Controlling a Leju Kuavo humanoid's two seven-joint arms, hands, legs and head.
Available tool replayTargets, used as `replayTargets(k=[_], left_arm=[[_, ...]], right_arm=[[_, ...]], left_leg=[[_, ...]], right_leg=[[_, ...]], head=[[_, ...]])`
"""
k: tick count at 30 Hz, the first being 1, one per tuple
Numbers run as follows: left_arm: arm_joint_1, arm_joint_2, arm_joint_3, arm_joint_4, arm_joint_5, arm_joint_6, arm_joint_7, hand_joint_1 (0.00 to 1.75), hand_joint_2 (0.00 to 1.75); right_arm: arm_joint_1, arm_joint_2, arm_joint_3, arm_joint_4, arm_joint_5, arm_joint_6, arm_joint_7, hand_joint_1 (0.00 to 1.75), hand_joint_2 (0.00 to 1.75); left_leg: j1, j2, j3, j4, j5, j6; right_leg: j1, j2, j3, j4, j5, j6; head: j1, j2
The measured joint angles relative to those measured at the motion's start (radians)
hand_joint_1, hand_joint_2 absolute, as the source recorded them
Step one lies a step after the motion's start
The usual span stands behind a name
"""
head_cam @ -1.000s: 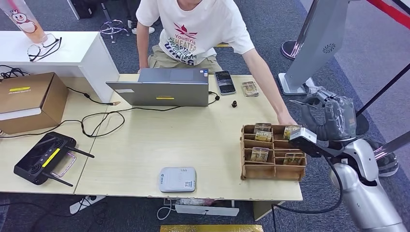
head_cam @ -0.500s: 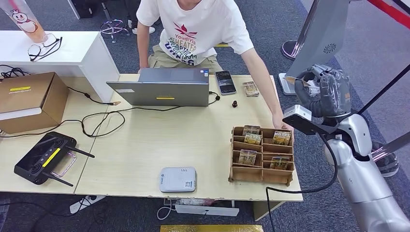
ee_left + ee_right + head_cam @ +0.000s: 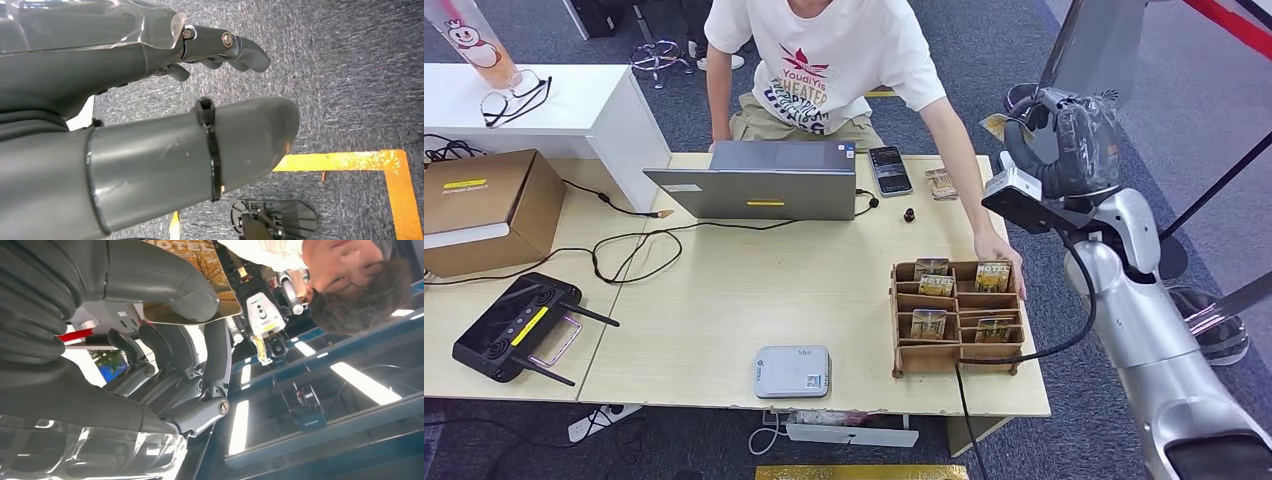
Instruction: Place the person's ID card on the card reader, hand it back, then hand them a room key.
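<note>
My right hand (image 3: pixel 1064 140) is raised beyond the table's right edge and pinches a room key card (image 3: pixel 994 125) between thumb and a finger. The right wrist view shows that card (image 3: pixel 200 260), with a hotel print, under the thumb (image 3: pixel 160 285). A wooden organizer (image 3: pixel 956 315) with several key cards stands on the table's right side, and the person's hand (image 3: pixel 999 250) rests on its far right corner. The white card reader (image 3: pixel 793 371) lies near the front edge with nothing on it. My left hand (image 3: pixel 175 100) hangs over grey carpet, empty, its fingers apart.
The person sits behind a grey laptop (image 3: pixel 764 180), with a phone (image 3: pixel 889 170) and a stack of cards (image 3: pixel 941 183) beside it. A black controller (image 3: pixel 514 325), a cardboard box (image 3: pixel 479 205) and cables are on the left. A white kiosk stand (image 3: pixel 1084 60) rises at the right.
My right arm has lifted the key card up and toward the person. The person's hand has slid the wooden organizer leftward, in from the table's right edge.
</note>
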Motion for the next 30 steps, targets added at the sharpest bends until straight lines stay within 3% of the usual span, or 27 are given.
replayTargets(k=[11,30], left_arm=[[-0.01,-0.005,-0.011,0.0,-0.011,0.0,0.009,0.0,0.0],[-0.012,-0.005,-0.021,0.0,-0.019,0.0,0.017,0.0,0.0]], right_arm=[[-0.122,0.094,0.06,0.146,0.01,-0.021,-0.005,1.73,1.75],[-0.176,0.141,0.091,0.237,0.015,-0.035,-0.007,1.74,1.75]], left_leg=[[0.0,-0.001,0.0,0.0,0.001,0.0],[0.0,0.0,0.0,0.0,0.001,0.0]], right_leg=[[0.0,-0.001,0.0,0.0,0.0,-0.001],[0.0,0.0,0.0,0.0,0.0,-0.001]], head=[[0.0,0.0],[0.0,0.0]])
